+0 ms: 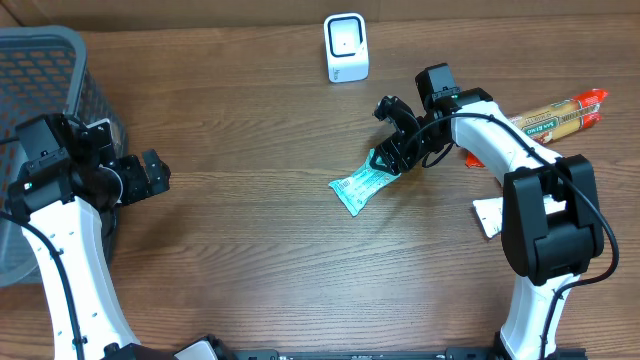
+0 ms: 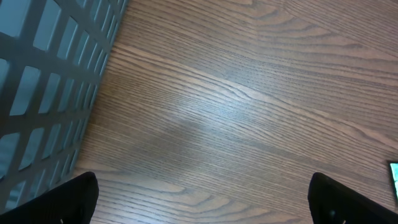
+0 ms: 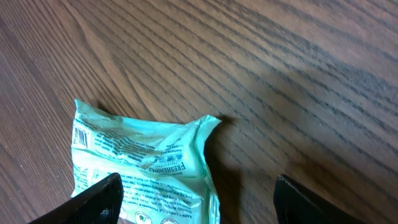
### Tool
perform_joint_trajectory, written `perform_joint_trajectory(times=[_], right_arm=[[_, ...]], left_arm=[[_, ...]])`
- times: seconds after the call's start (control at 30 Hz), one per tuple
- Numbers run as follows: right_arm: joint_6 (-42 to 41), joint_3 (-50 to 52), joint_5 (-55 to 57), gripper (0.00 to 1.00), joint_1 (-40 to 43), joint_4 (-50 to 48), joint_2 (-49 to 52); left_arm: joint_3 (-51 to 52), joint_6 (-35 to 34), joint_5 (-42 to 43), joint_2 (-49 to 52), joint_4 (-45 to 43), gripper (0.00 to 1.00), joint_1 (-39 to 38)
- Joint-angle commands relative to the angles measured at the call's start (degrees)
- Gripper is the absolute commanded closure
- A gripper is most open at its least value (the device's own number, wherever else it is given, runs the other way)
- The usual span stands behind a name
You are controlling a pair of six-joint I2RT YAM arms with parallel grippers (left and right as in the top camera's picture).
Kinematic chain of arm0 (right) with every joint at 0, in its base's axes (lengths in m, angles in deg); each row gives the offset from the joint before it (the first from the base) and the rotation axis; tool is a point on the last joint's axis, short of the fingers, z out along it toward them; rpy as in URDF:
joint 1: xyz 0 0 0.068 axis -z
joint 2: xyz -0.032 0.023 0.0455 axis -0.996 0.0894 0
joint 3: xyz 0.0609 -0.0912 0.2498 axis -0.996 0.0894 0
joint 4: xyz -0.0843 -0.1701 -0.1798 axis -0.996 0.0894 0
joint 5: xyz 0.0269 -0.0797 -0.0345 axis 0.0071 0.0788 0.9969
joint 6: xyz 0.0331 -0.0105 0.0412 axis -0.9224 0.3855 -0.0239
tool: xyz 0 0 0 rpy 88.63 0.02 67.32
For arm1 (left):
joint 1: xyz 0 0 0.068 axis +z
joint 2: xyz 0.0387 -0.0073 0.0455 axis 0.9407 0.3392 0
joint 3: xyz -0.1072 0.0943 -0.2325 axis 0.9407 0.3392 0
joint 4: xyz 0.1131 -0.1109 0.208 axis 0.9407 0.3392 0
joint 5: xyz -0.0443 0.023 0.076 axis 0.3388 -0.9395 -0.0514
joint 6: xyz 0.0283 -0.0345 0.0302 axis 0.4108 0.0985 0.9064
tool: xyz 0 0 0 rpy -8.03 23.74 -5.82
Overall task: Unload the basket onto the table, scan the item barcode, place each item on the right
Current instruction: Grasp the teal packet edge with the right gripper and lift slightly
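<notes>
Just right of centre in the overhead frame, the green packet [image 1: 362,186] lies flat on the wooden table [image 1: 250,250], the right gripper [image 3: 194,198] hovers over its upper end with fingers apart, unclamped, and the left gripper [image 2: 202,202] gapes wide beside the mesh basket [image 1: 40,60] at far left.

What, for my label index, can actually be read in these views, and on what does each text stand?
"FRESHENING": on the green packet, printed at a slant, in the right wrist view.
Remaining print on that packet: too small and blurred to read.
Label on the long orange package: too small to read.
White scanner: no text visible.
</notes>
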Motion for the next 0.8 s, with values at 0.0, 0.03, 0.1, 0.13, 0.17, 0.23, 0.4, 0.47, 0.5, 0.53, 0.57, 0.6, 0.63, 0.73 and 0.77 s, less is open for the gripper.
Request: perform_joint_trajectory(times=[0.0, 0.03, 0.1, 0.13, 0.17, 0.23, 0.4, 0.47, 0.5, 0.53, 0.57, 0.6, 0.63, 0.73, 0.77], right_arm=[[0.9, 0.4, -1.6, 0.22, 0.0, -0.7, 0.3], [0.9, 0.4, -1.6, 0.22, 0.0, -0.9, 0.3], [0.9, 0.5, -1.7, 0.22, 0.0, -1.0, 0.6], [0.9, 0.5, -1.7, 0.22, 0.0, -1.0, 0.8], [0.9, 0.5, -1.7, 0.22, 0.0, -1.0, 1.0], [0.9, 0.7, -1.7, 0.22, 0.0, -1.1, 1.6], [0.8, 0.8, -3.3, 0.23, 0.0, -1.3, 2.9], [0.8, 0.8, -3.3, 0.23, 0.0, -1.0, 3.3], [0.7, 0.8, -3.3, 0.23, 0.0, -0.7, 3.4], [0.6, 0.8, -3.4, 0.23, 0.0, -0.3, 3.5], [0.6, 0.8, -3.4, 0.23, 0.0, 0.4, 3.5], [0.5, 0.8, -3.4, 0.23, 0.0, 1.2, 3.5], [0.1, 0.8, -3.4, 0.23, 0.0, 1.9, 3.5], [-0.9, 0.8, -3.4, 0.22, 0.0, 3.9, 3.6], [-1.3, 0.8, -3.4, 0.23, 0.0, 4.3, 3.6]], left_arm=[[-0.6, -1.1, -0.3, 0.3, 0.0, 0.0, -0.1], [-0.6, -1.1, -0.3, 0.3, 0.0, 0.0, -0.1], [-0.6, -1.1, -0.3, 0.3, 0.0, 0.0, -0.1], [-0.6, -1.1, -0.3, 0.3, 0.0, 0.01, -0.1], [-0.6, -1.2, -0.3, 0.3, 0.0, 0.0, -0.1], [-0.6, -1.1, -0.3, 0.3, 0.0, 0.0, -0.1], [-0.6, -1.1, -0.3, 0.3, 0.0, 0.0, -0.1], [-0.6, -1.2, -0.3, 0.3, 0.0, 0.0, -0.1], [-0.6, -1.1, -0.3, 0.3, 0.0, 0.0, -0.1], [-0.6, -1.2, -0.3, 0.3, 0.0, 0.0, -0.1], [-0.6, -1.1, -0.3, 0.3, 0.0, 0.01, -0.1], [-0.6, -1.1, -0.3, 0.3, 0.0, 0.0, -0.1], [-0.6, -1.1, -0.3, 0.3, 0.0, 0.0, -0.1], [-0.6, -1.1, -0.3, 0.3, 0.0, 0.0, -0.1], [-0.6, -1.2, -0.3, 0.3, 0.0, 0.0, -0.1]])
